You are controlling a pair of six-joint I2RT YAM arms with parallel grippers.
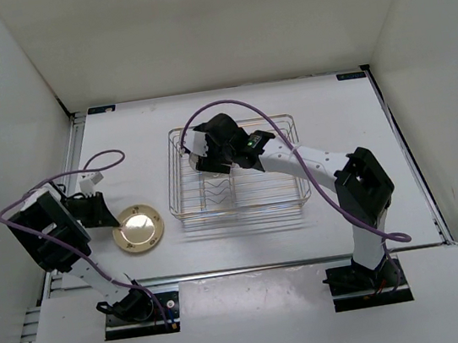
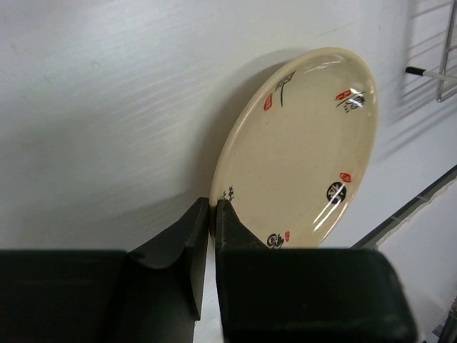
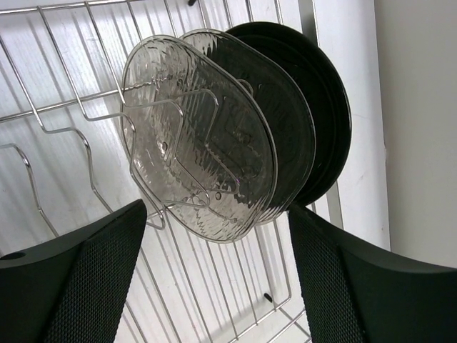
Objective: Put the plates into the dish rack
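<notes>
Fingers of the left pincer [image 2: 212,211] filled the bottom of its wrist view, drawn almost together with only a thin slit between them. Their tips met the near rim of the cream plate [image 2: 300,150], which was held tilted, just off the white counter [image 2: 107,107], and stretched away ahead of them. The rim was pinched between the tips. Beyond the plate from that pincer, near the plate's far side, stood the rack [image 1: 243,210]. Over it the right pincer [image 3: 214,211] was spread wide and held nothing, one finger on each side of three plates standing on edge among the prongs just ahead of it. Nearest its tips were two clear plates [image 3: 193,143], close together. Behind them, farthest from the pincer, was the black plate [image 3: 332,107].
</notes>
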